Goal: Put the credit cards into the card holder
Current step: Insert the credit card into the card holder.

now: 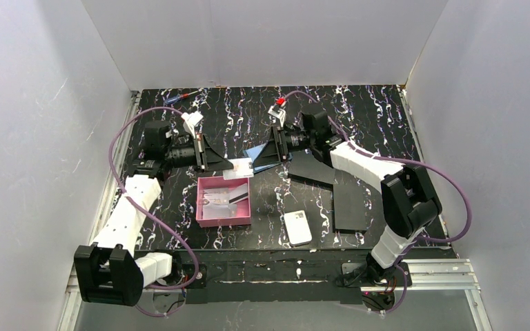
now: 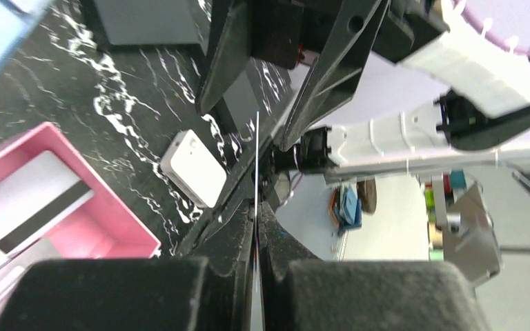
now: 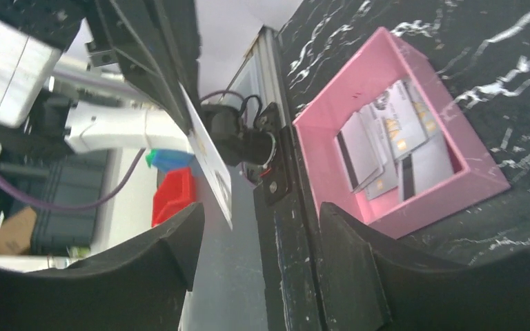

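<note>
Spanning the scene: black white-veined table. Landmark taken: pink tray, left of mid-table, near the front edge. Left arm rises from left of tray and reaches past its far left corner; right arm comes in from right of tray and reaches toward its far right corner. Two black sheets lie flat right of tray, one nearer it, one further out, corners close together. Wallet, teal-blue, lies just beyond tray's far right corner, at the tip of the right gripper; contact between them not discernible. White block, rounded corners, flat on table right of tray's near right corner, apart from it. Cards, several, pale, some with a dark stripe, lie overlapping inside tray. One more card is held above tray's far rim, clear of the wallet. Left gripper: jaws pressed tight together on that card, which shows edge-on from the left wrist and juts toward the right gripper. Right gripper: jaws spread wide, the held card's end between them, facing it from tray's far right side.
</note>
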Robot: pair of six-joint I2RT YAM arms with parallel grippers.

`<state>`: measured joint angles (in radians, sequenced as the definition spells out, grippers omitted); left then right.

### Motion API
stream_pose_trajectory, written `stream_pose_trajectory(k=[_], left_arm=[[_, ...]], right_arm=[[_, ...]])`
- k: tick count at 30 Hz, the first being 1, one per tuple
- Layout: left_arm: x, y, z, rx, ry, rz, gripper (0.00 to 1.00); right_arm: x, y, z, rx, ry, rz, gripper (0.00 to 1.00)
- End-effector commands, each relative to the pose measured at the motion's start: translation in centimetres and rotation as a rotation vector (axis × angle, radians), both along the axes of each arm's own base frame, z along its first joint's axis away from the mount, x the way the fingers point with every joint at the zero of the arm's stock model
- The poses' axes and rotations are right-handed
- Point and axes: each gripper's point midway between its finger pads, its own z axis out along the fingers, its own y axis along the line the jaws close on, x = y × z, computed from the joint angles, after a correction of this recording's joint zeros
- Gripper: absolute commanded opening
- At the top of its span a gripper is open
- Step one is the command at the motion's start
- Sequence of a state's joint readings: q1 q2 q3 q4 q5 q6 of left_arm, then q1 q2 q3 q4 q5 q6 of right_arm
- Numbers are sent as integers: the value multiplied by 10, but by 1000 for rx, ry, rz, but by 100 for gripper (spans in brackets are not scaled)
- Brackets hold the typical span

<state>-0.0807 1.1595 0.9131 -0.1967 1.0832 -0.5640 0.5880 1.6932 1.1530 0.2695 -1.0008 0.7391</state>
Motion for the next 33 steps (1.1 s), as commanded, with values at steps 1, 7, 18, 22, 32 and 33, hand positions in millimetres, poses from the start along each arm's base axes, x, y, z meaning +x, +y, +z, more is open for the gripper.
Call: stream_pose_trajectory(k=[1, 7, 18, 22, 32, 33], left_arm=[[-33, -14, 14, -29, -80, -173, 0], [-47, -26, 17, -38, -92, -267, 0], [-53, -42, 15, -25, -77, -349, 0], [-49, -40, 12, 19, -64, -337, 10], [57, 2, -56, 275, 381, 167, 63], [65, -3, -61, 284, 384, 167, 62]], right_arm=[[-42, -11, 31, 60, -140, 223, 69], [-62, -17, 40, 107, -116, 299, 51], [-81, -17, 30, 106, -88, 367, 12], [-67, -14, 14, 47, -115, 278, 1], [87, -83, -63, -263, -84, -414, 1], [95, -80, -68, -277, -90, -407, 1]])
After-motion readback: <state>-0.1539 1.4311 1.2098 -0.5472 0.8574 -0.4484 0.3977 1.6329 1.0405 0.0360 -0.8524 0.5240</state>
